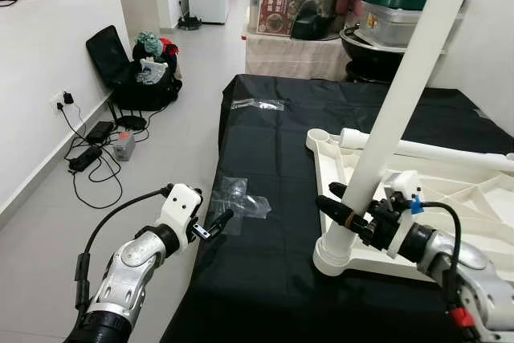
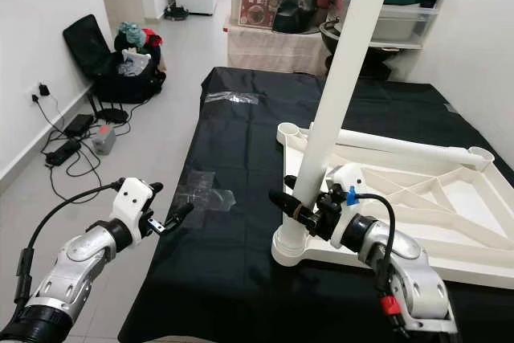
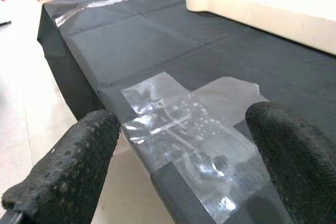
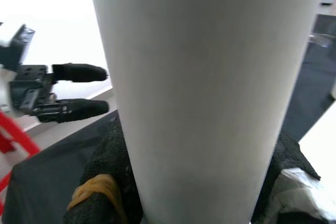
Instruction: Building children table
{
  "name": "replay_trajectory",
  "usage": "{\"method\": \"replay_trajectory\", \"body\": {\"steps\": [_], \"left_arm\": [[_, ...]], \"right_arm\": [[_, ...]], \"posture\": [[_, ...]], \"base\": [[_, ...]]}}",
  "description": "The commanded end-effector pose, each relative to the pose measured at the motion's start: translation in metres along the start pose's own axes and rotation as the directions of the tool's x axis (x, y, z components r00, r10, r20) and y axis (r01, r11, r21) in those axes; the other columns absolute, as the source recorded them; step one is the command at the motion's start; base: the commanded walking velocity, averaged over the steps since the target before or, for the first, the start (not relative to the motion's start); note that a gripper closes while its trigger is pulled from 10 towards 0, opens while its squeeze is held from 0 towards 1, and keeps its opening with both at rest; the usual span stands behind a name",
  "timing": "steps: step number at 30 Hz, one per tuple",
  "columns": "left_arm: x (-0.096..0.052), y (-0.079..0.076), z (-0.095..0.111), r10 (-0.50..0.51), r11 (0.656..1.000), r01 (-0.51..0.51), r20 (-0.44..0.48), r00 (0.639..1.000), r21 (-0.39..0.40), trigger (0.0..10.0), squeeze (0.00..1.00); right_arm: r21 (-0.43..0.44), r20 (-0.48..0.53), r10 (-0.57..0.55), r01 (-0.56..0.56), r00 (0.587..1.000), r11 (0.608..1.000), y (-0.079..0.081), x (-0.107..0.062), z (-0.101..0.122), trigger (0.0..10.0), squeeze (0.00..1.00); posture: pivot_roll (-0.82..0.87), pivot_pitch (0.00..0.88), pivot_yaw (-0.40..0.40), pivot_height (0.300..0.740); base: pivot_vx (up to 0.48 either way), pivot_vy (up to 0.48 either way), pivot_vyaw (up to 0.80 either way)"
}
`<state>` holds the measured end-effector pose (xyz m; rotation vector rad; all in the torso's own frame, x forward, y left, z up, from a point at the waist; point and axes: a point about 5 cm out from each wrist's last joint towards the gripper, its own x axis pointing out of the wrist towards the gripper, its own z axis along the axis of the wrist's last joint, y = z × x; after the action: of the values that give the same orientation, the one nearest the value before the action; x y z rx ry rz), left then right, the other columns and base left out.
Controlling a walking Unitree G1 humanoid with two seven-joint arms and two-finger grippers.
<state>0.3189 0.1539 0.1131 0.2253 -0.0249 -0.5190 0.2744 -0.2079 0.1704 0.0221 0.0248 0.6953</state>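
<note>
1. i'm standing at a long table draped in a black cloth (image 1: 273,142). there are two patches of clear tape (image 1: 241,196) stuck on it, one near my left side and one further up by the far edge.
2. room is a bit of a mess: pale tiled floor (image 1: 177,150), a black bag (image 1: 132,78) stuffed with things against the white wall, and a tangle of cables and a power strip (image 1: 84,158) plugged in beside it. at the far end are stacked storage boxes (image 1: 281,2) and a big dark pot with a clear, green-lidded box on top.
3. the kids' table top (image 2: 450,222) is white plastic, lying upside down on the cloth so its ribbed underside shows. one leg lies flat across it (image 2: 409,148).
4. another white leg (image 2: 333,102) stands tilted in the near corner socket.
5. my right pincer (image 2: 299,213) is clamped around that leg low down, just above the socket.
6. my left pincer (image 2: 173,218) hangs spread apart, holding nothing, just off the table's left edge near the tape.
</note>
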Motion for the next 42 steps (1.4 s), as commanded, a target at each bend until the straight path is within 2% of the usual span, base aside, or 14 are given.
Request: {"method": "replay_trajectory", "body": {"steps": [1, 3, 4, 7, 13, 15, 17, 23, 24, 26, 28, 29, 31, 42], "left_arm": [[0.0, -0.002, -0.005, -0.014, 1.0, 0.014, -0.017, 1.0, 0.0, 10.0, 0.0], [-0.001, -0.001, -0.006, -0.002, 1.0, 0.002, -0.021, 1.0, 0.004, 10.0, 0.0], [-0.001, -0.001, -0.006, -0.002, 1.0, 0.002, -0.021, 1.0, 0.004, 10.0, 0.0], [-0.002, -0.001, -0.007, 0.009, 1.0, -0.008, -0.025, 1.0, 0.007, 10.0, 0.0], [-0.003, -0.002, -0.009, 0.009, 1.0, -0.009, -0.032, 0.999, 0.01, 10.0, 0.0], [-0.003, -0.002, -0.009, 0.009, 1.0, -0.009, -0.032, 0.999, 0.01, 10.0, 0.0], [-0.003, -0.001, -0.01, 0.012, 1.0, -0.012, -0.036, 0.999, 0.011, 10.0, 0.0], [-0.003, -0.002, -0.01, 0.013, 1.0, -0.012, -0.035, 0.999, 0.008, 10.0, 0.0], [-0.003, -0.002, -0.01, 0.012, 1.0, -0.012, -0.036, 0.999, 0.007, 10.0, 0.0], [-0.003, -0.002, -0.01, 0.012, 1.0, -0.012, -0.036, 0.999, 0.007, 10.0, 0.0], [-0.002, -0.003, -0.01, 0.011, 1.0, -0.011, -0.036, 0.999, 0.006, 10.0, 0.0], [-0.002, -0.003, -0.01, 0.011, 1.0, -0.011, -0.036, 0.999, 0.006, 10.0, 0.0], [-0.002, -0.003, -0.01, 0.004, 1.0, -0.003, -0.034, 0.999, 0.006, 10.0, 0.0], [-0.002, -0.001, -0.009, 0.007, 1.0, -0.006, -0.034, 0.999, 0.014, 10.0, 0.0]], "right_arm": [[0.014, -0.007, -0.106, 0.106, 0.994, 0.994, -0.004, 0.002, -0.002, 10.0, 0.0], [0.014, -0.11, -0.63, 0.635, 0.769, 0.773, -0.044, -0.009, -0.016, 10.0, 0.0], [0.014, -0.11, -0.63, 0.635, 0.769, 0.773, -0.044, -0.009, -0.016, 10.0, 0.0], [-0.014, -0.226, -0.928, 0.952, 0.296, 0.307, -0.064, -0.048, -0.039, 10.0, 0.0], [0.005, -0.302, -0.942, 0.988, 0.147, 0.153, -0.041, -0.062, -0.058, 10.0, 0.0], [0.005, -0.302, -0.942, 0.988, 0.147, 0.153, -0.041, -0.062, -0.058, 10.0, 0.0], [0.082, -0.244, -0.947, 0.977, 0.211, 0.196, -0.032, -0.049, -0.049, 10.0, 1.0], [0.102, -0.204, -0.931, 0.952, 0.303, 0.288, -0.033, -0.025, -0.032, 10.0, 1.0], [0.109, -0.169, -0.922, 0.936, 0.348, 0.333, -0.035, -0.019, -0.025, 10.0, 0.0], [0.109, -0.169, -0.922, 0.936, 0.348, 0.333, -0.035, -0.019, -0.025, 10.0, 0.0], [0.169, -0.065, -0.85, 0.845, 0.523, 0.508, -0.039, -0.002, -0.004, 10.0, 0.0], [0.169, -0.065, -0.85, 0.845, 0.523, 0.508, -0.039, -0.002, -0.004, 10.0, 0.0], [0.162, 0.086, -0.667, 0.65, 0.74, 0.743, -0.045, 0.014, 0.029, 10.0, 0.0], [0.016, 0.072, -0.465, 0.465, 0.882, 0.885, -0.074, 0.025, 0.047, 10.0, 0.0]], "posture": [[0.04, 0.0, -0.057, 0.74], [0.04, 0.0, -0.059, 0.74], [0.04, 0.0, -0.059, 0.74], [0.05, 0.0, -0.065, 0.74], [0.04, 0.0, -0.066, 0.74], [0.04, 0.0, -0.066, 0.74], [0.04, 0.0, -0.071, 0.74], [0.04, 0.0, -0.072, 0.74], [0.04, 0.0, -0.074, 0.74], [0.04, 0.0, -0.074, 0.74], [0.04, 0.0, -0.073, 0.74], [0.04, 0.0, -0.073, 0.74], [0.04, 0.0, -0.074, 0.74], [0.07, 0.0, -0.088, 0.74]], "base": [[0.0, 0.0, 0.0], [0.0, 0.0, 0.0], [0.0, 0.0, 0.0], [0.0, 0.0, 0.0], [0.0, 0.0, 0.0], [0.0, 0.0, 0.0], [0.0, 0.0, 0.0], [0.0, 0.0, 0.0], [0.0, 0.0, 0.0], [0.0, 0.0, 0.0], [0.0, 0.0, 0.0], [0.0, 0.0, 0.0], [0.0, 0.0, 0.0], [0.0, 0.0, 0.0]]}}
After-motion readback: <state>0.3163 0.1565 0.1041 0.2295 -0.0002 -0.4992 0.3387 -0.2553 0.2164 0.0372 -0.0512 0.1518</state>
